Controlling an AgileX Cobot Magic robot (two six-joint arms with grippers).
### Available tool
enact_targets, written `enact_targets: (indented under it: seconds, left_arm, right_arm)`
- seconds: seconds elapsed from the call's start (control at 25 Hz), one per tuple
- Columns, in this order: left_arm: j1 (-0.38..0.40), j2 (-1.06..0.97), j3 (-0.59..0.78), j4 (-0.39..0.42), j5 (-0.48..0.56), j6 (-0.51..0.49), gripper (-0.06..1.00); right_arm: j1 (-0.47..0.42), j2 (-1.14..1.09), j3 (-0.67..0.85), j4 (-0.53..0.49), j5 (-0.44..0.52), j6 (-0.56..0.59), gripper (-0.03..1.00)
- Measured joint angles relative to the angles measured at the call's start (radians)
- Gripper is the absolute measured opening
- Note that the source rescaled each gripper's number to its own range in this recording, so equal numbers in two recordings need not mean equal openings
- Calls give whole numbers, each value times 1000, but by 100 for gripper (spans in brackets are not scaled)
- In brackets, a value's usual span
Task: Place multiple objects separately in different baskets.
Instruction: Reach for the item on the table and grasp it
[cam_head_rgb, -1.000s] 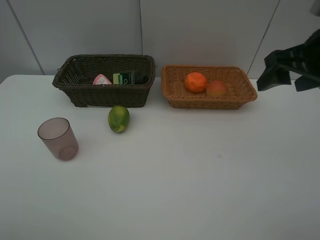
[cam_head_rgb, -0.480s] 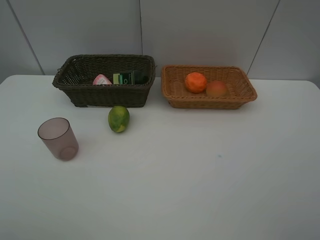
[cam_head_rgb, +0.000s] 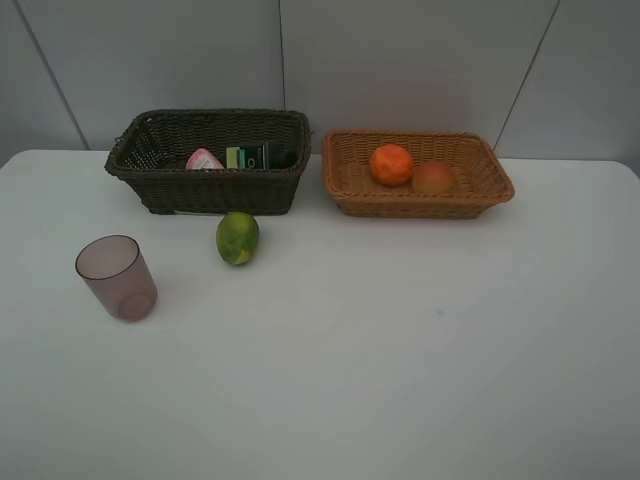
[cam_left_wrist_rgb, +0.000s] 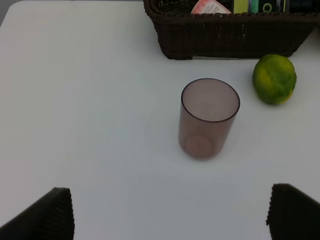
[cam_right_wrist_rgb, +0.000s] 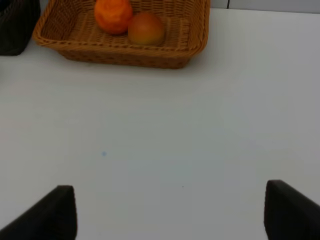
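Baskets sit at 12 o'clock: dark basket holds pink bottle and black bottle, tan basket holds orange and peach — four done, I judge. Green fruit and cup are left on my counter near 9 o'clock. Left fingers and right fingers spread wide, empty.

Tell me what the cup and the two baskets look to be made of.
Cup: likely plastic, smooth and translucent mauve; its base shows through the wall.
Dark basket: woven wicker or rattan-like strands, dark brown, matte; the weave is plain on its wall.
Tan basket: same kind of weave, light orange-tan; natural or synthetic fibre cannot be told.
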Motion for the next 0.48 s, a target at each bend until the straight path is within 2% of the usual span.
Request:
enact_targets:
  seconds: [0.48]
  left_arm:
    - [0,0,0,0,0,0,100]
  right_arm:
    - [0,-19,63,8,-32,-3,70]
